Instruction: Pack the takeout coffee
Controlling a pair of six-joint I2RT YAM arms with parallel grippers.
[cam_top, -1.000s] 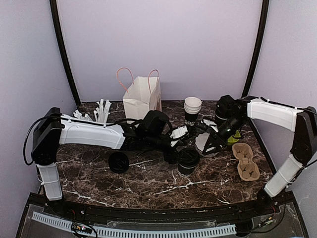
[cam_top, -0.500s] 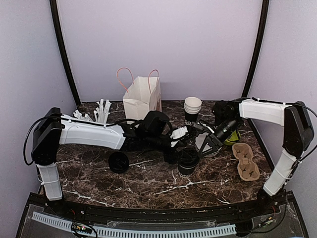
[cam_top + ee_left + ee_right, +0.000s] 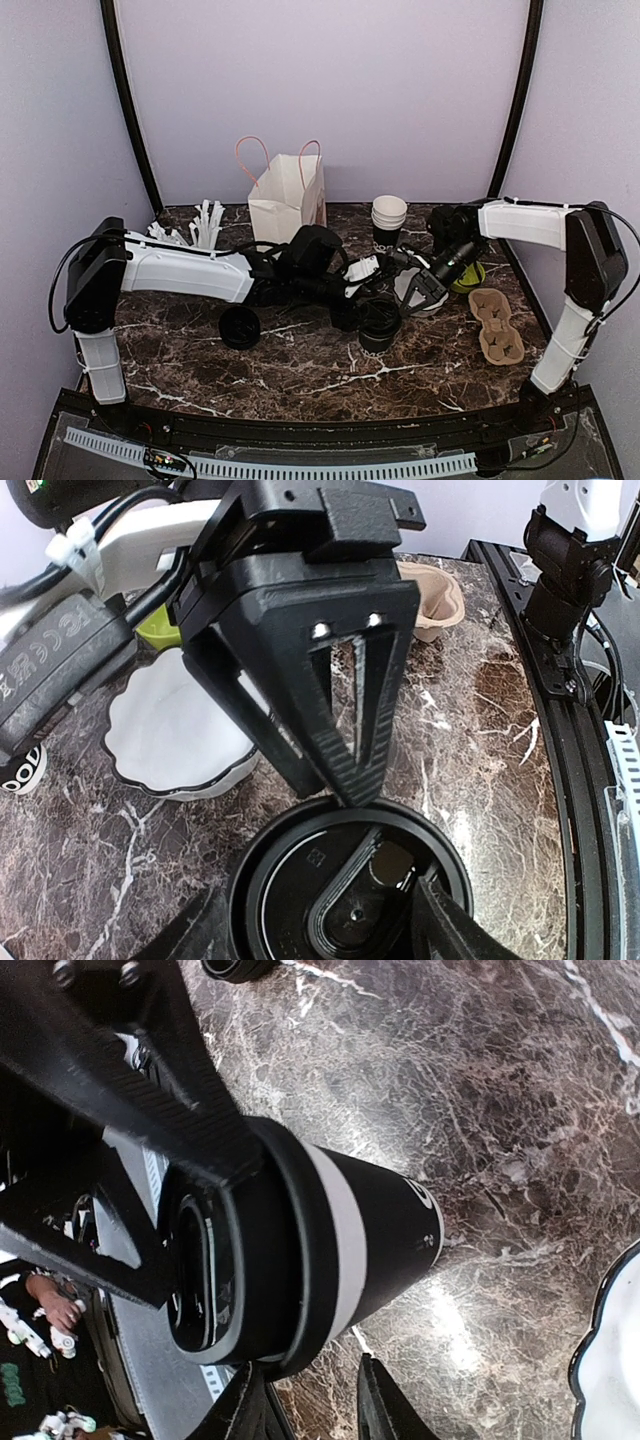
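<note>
Right gripper (image 3: 395, 298) nearer black cup (image 3: 380, 330), white band (image 3: 340, 1250); lid (image 3: 350, 900) perhaps touched

— How many coffees?
— One cup (image 3: 379, 335), lidded, dead centre. One loose lid (image 3: 240, 327) at nine o'clock.
— And the rest?
— One bag (image 3: 287, 195) at twelve. One stack (image 3: 388, 218) of open cups at one. One dish (image 3: 165, 730) and one carrier (image 3: 497, 327) at three. One bunch of sticks (image 3: 207, 222) at eleven, too fine to count.
</note>
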